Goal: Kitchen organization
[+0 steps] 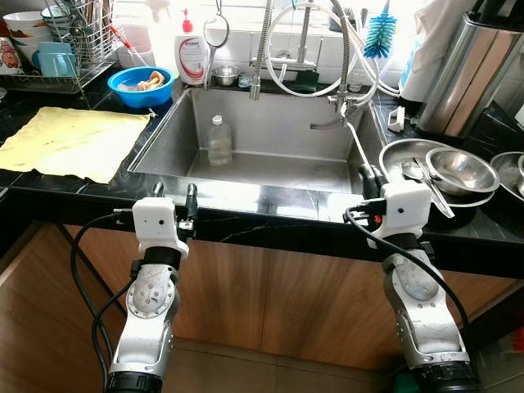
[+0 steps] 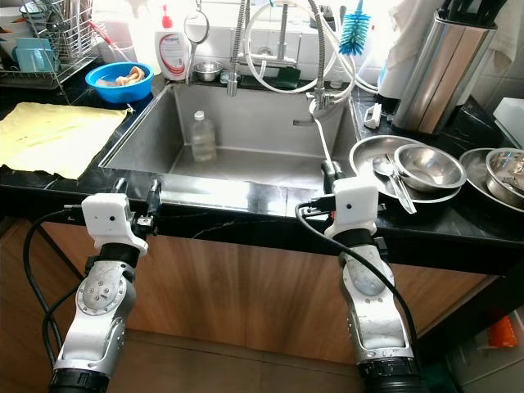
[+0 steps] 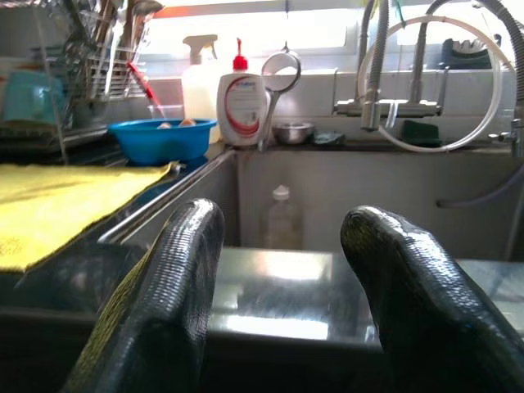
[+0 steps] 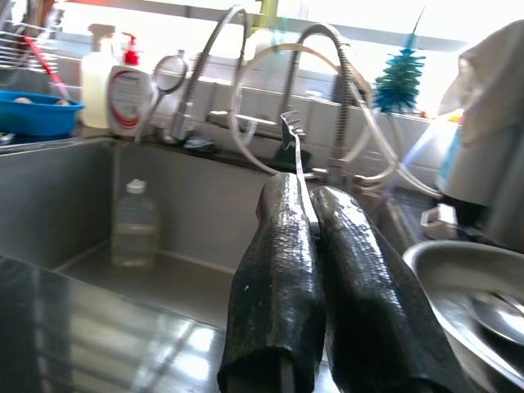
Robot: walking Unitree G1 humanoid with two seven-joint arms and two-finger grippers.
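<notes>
My right gripper (image 1: 370, 173) sits at the front right corner of the steel sink (image 1: 270, 192), shut on a thin metal fork (image 1: 354, 145). The fork's tines (image 4: 291, 124) stick out past the fingertips, over the sink. My left gripper (image 1: 173, 191) is open with nothing between its fingers, just above the counter's front edge at the sink's left corner. A clear plastic bottle (image 1: 219, 141) stands upright in the sink basin. On the right counter, steel plates and a steel bowl (image 1: 461, 170) hold a spoon (image 1: 417, 173).
A yellow cloth (image 1: 70, 141) lies on the black counter on the left. Behind it are a blue bowl (image 1: 141, 86), a dish rack (image 1: 61, 41) and a soap bottle (image 1: 192, 56). The tap's hoses (image 1: 315, 49) hang over the sink. A steel knife holder (image 1: 471, 70) stands at the back right.
</notes>
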